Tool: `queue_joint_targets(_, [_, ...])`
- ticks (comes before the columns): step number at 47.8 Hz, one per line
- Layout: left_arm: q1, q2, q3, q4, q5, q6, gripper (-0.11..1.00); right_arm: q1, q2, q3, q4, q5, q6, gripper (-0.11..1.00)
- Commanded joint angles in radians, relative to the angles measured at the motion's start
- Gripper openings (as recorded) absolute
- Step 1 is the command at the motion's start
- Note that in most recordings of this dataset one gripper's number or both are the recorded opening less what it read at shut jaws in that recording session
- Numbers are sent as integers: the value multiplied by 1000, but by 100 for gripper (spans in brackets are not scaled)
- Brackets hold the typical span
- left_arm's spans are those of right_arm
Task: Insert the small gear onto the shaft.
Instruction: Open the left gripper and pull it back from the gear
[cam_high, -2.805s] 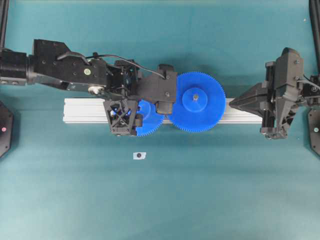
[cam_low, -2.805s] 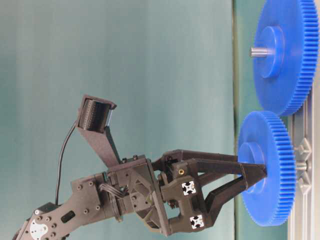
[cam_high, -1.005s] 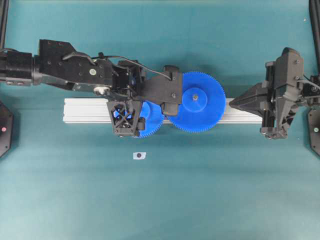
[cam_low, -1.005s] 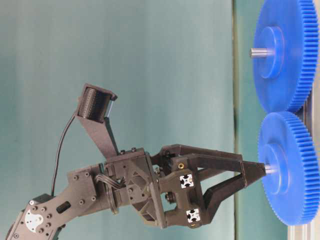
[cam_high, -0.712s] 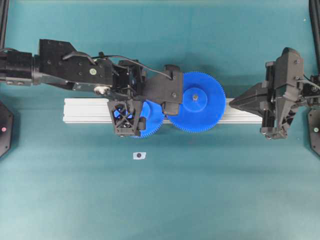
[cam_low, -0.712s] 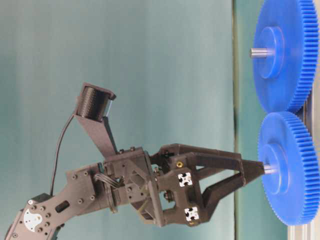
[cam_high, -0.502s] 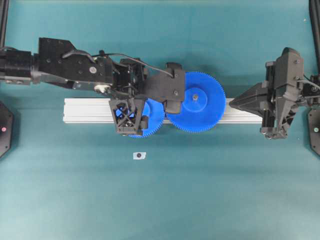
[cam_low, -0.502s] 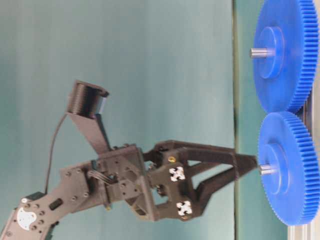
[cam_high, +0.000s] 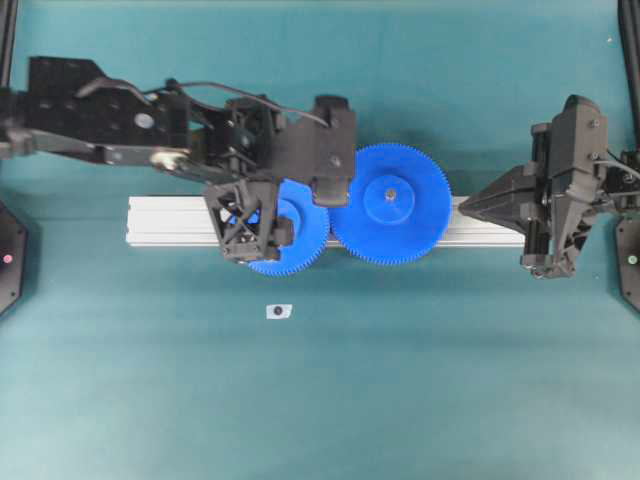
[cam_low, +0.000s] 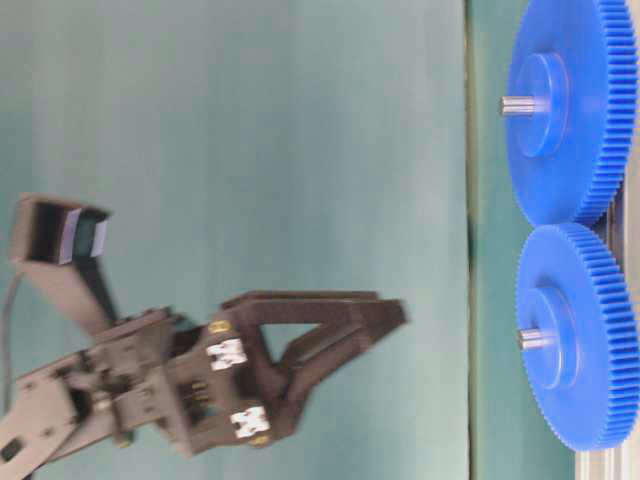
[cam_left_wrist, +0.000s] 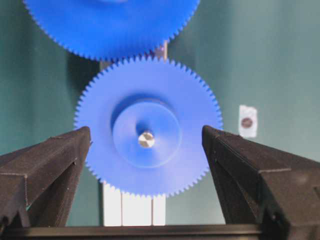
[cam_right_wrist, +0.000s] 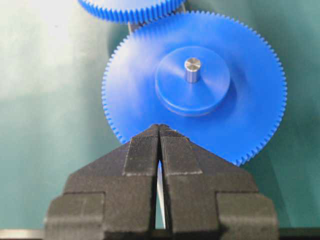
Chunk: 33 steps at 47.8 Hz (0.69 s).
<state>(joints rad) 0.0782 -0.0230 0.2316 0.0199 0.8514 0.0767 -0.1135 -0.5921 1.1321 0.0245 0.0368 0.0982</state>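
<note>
Blue small gear (cam_left_wrist: 148, 125) sits on the shaft (cam_left_wrist: 146, 139), meshing at 12 o'clock; left gripper (cam_left_wrist: 145, 150) spread, empty; right gripper (cam_right_wrist: 159, 131) pressed together.

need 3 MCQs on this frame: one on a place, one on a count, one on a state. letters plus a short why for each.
1. Where does the small gear sit?
A. seated on the shaft, on the rail
B. flat on the table
C. held in the right hand

2. How many blue gears are in view?
A. one
B. two
C. three

3. What state is the left hand in?
A. shut on the small gear
B. shut and empty
C. open, clear of the gear

Answers:
1 A: the shaft's grey tip pokes through the hub in the left wrist and table-level views.
2 B: the overhead view shows the small gear and the larger gear side by side, teeth meeting.
3 C: its fingers stand wide either side of the gear, with a gap to it at table level.
</note>
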Motion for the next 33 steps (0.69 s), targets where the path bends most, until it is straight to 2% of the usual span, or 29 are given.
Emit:
queue_joint_targets(1, [-9,-44,-6,3,-3,0,88,-2,-5,-8,2,-8,6,4])
queue_joint_targets(33, [-35,-80,-3,3,15,-5,88,-2,-11,-8,3,-8,6,4])
